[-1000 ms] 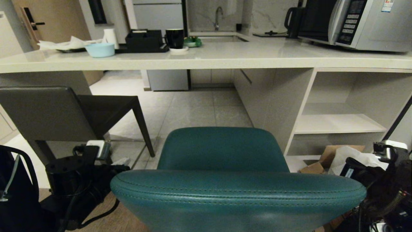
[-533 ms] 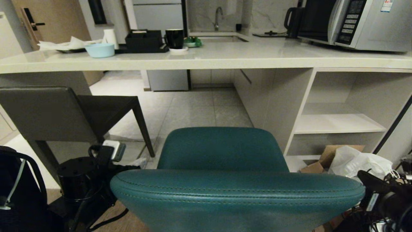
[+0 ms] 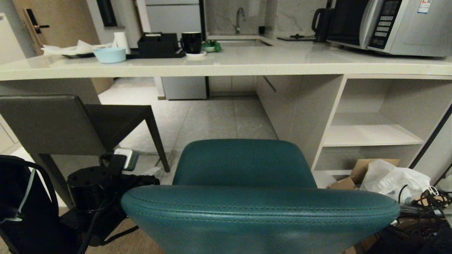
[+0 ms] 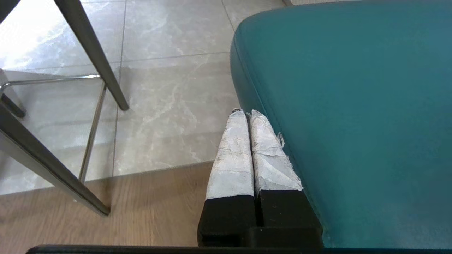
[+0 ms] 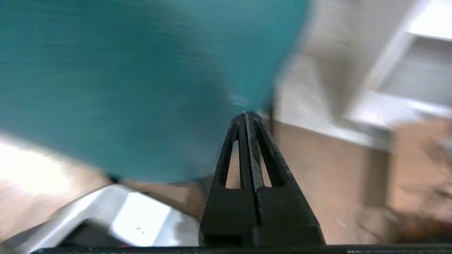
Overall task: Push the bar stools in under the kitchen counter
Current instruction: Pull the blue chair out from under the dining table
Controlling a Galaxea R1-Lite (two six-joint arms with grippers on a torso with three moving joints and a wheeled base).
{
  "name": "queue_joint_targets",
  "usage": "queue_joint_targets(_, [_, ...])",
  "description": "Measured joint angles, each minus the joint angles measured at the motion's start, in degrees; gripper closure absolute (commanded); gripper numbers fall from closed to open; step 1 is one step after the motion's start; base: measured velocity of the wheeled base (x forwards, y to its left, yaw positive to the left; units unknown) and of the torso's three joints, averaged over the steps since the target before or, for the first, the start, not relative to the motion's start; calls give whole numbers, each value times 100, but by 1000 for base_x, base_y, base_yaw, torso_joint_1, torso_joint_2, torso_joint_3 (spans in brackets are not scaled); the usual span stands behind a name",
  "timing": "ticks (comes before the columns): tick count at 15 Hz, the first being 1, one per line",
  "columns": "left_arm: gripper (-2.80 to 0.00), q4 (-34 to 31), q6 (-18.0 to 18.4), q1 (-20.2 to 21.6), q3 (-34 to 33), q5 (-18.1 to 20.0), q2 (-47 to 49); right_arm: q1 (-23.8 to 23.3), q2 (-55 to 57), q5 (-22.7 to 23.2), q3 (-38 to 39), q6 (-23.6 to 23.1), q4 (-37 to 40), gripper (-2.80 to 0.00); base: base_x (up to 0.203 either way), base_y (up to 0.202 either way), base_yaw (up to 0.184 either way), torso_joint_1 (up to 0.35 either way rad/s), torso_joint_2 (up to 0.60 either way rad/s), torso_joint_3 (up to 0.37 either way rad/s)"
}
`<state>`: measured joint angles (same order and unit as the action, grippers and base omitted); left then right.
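Both clenched claws flank the teal padded stool (image 3: 247, 183), left claw (image 4: 247, 114) just beside its seat edge, right claw (image 5: 245, 114) close alongside.

Teal stool (image 3: 247, 165) in smooth, stitched leather-look padding with a soft sheen; grey stool (image 3: 53, 123) in matt leather on thin dark legs. Pale stone-look tabletop (image 3: 247, 61), polished. Floor (image 4: 169, 88) of glossy marbled tile meeting wood-grain boards. Left end effector (image 4: 246, 113) fingers wrapped in crinkled white tape.
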<state>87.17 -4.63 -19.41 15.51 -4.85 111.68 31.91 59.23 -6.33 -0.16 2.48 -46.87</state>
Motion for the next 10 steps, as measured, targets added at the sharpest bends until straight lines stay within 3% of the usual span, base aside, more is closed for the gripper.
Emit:
queue_joint_targets(4, [0,-2,26,40,282,-21,211,660,-94,116,11,379,-148,0,0,0,0,0,0,0])
queue_joint_targets(10, [0,-2,39,-76,276,-13,268,882,-91,149,6,463,-148,0,0,0,0,0,0,0])
